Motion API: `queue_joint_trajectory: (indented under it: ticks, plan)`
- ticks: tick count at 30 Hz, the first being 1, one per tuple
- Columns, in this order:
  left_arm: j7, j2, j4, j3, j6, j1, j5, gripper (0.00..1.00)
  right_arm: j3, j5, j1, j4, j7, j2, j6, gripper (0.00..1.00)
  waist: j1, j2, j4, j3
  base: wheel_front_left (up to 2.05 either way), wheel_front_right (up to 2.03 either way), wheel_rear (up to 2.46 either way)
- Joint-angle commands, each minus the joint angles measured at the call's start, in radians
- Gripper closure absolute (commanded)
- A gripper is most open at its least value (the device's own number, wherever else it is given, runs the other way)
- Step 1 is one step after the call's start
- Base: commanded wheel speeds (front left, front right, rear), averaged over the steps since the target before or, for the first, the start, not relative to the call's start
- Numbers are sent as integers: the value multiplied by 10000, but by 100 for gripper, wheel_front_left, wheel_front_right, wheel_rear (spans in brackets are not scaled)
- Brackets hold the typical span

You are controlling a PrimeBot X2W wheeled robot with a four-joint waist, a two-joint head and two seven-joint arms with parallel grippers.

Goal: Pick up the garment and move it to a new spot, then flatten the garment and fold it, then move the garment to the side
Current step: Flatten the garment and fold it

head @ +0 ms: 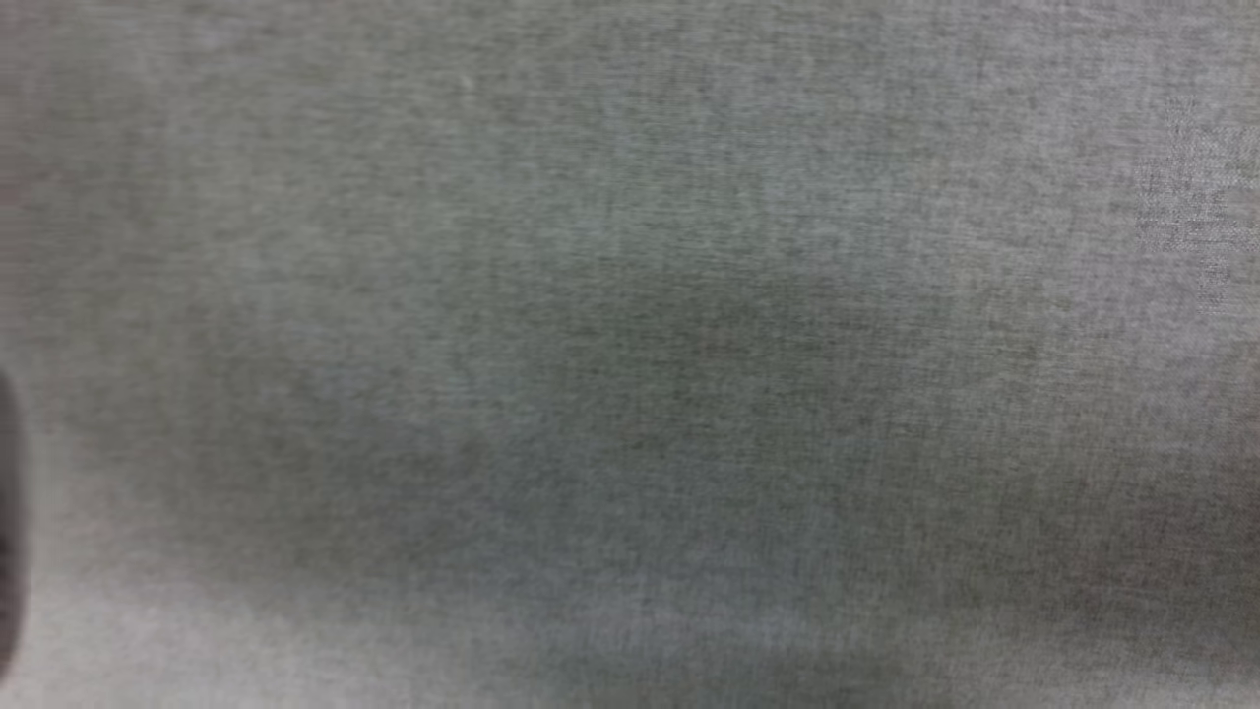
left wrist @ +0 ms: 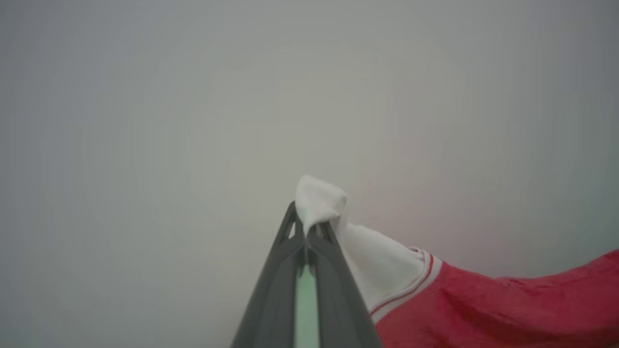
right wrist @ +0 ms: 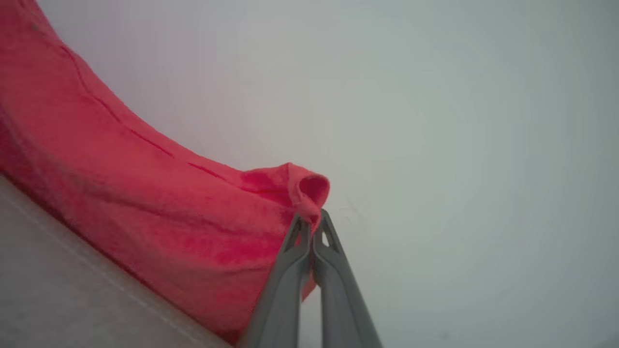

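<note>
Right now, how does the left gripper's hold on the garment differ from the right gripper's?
The left gripper pinches a white sleeve panel of the garment; the right gripper pinches plain red cloth. Near the left gripper runs striped trim, near the right gripper a plain seam. Both are shut on the garment.

Garment point(left wrist: 483, 309) is showing deep red across its body, with a plain white sleeve panel and a trim of thin red and white stripes running between the two. In the right wrist view it is glowing solid pinkish red, crossed by darker red seam lines. Left gripper point(left wrist: 306, 233) is showing dark grey with a pale green strip down its middle, right gripper point(right wrist: 312, 231) mid grey. Surface point(head: 630, 295) is showing a mottled, finely woven grey
</note>
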Motion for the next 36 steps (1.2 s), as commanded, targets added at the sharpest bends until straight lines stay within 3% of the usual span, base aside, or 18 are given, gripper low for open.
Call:
queue_joint_trajectory:
  ticks: [1, 7, 13, 20, 26, 36]
  plan:
    - [-6, -3, -77, -33, -123, 346, 171, 100, 218, 290, 336, -18, -46, -167, -14, 100, 0, -1, 307, -485, 0, 0, 0]
    - [-7, -41, -23, -715, -276, 2454, -390, 100, 1304, 2016, 2097, -138, -24, -891, -12, 100, 0, -1, 490, -1894, 0, 0, 0]
    - [-8, 696, -987, -1945, -266, 4833, -1336, 100, 1921, 3966, 4199, -1161, 182, -1858, -14, 100, 0, -1, 549, -3463, 0, 0, 0]
    - [-5, 1455, -2489, -2217, -251, 7842, -2032, 100, 1663, 5648, 7379, -3194, 904, -2836, -14, 100, 0, -1, 537, -5115, 0, 0, 0]
    - [208, 1981, -4076, -2400, 186, 10461, -2188, 100, 1064, 6392, 10315, -5127, 1667, -3251, -14, 100, 0, -1, 534, -6223, 0, 0, 0]
    - [895, 2582, -6565, -2570, 1447, 14438, -2724, 100, 374, 6649, 14607, -7705, 2464, -3354, -14, 100, 0, -1, 507, -7012, 0, 0, 0]
